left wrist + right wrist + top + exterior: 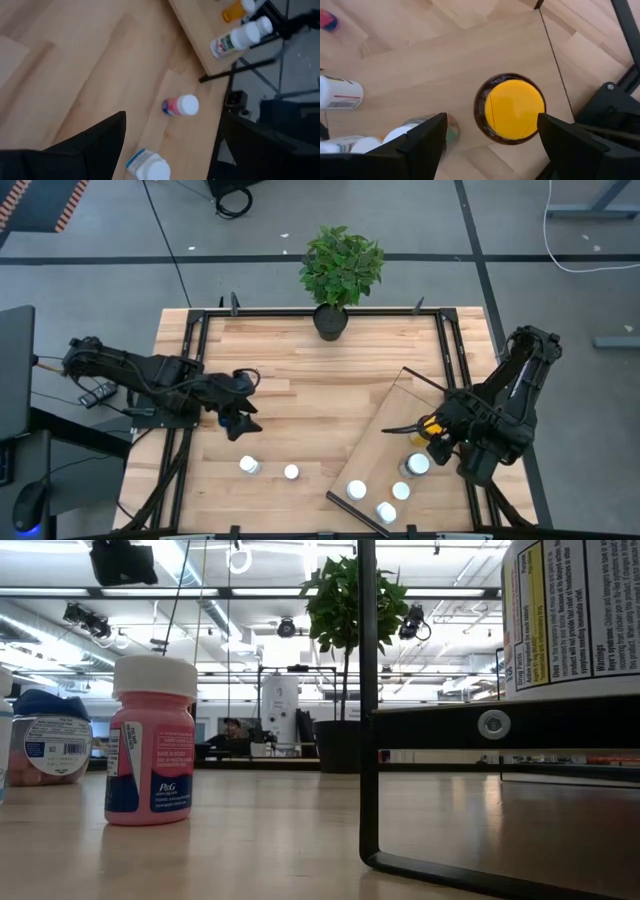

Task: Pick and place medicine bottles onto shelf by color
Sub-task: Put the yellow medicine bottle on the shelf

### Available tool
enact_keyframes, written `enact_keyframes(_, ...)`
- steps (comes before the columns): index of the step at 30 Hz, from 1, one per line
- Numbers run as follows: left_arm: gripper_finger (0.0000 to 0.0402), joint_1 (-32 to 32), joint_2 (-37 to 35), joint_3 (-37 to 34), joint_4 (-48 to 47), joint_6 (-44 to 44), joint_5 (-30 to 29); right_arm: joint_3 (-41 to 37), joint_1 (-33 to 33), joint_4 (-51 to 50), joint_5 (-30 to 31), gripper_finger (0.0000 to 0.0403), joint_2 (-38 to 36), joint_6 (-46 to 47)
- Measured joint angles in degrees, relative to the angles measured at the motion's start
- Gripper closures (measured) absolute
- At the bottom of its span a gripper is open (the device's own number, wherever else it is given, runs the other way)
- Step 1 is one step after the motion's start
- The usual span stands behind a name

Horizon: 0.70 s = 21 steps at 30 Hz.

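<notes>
Bottles of rigid plastic like these should be light, stiff and smooth-sided, so I judge a grip across the round body just under the cap safest; a cap-only hold could slip.

High view: the shelf (400, 415) lies tilted at the lower right of the frame on the worktop (300, 350). Four white-capped bottles cluster on its lower end, and the amber bottle (431, 426) stands by the right pincer (440, 442) at the shelf's right edge. Two more bottles stand off the shelf at lower centre, a white one (249, 465) and the pink bottle (291, 472). The left pincer (238, 415) hovers just above them, left of centre.

Low view: the pink bottle (151, 740) stands upright at the left, white-capped, with a blue label patch. A blue-topped bottle (49, 734) sits behind it at the frame's left edge.

Left wrist view: dark fingers stand wide apart with nothing between; the pink bottle (180, 106) shows mid-frame.

Right wrist view: fingers spread apart on either side of the amber bottle's yellow cap (514, 109), not closed on it; dark glass-like wall rings the cap.
</notes>
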Motion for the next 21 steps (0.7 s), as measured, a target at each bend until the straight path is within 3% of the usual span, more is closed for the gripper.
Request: enact_keyframes(21, 0.0072, -1.2, 0.3, 0.0, 0.3, 0.0, -3.7, -7.3, -0.1, -0.1, -3.1, 0.0086, 0.0, -2.8)
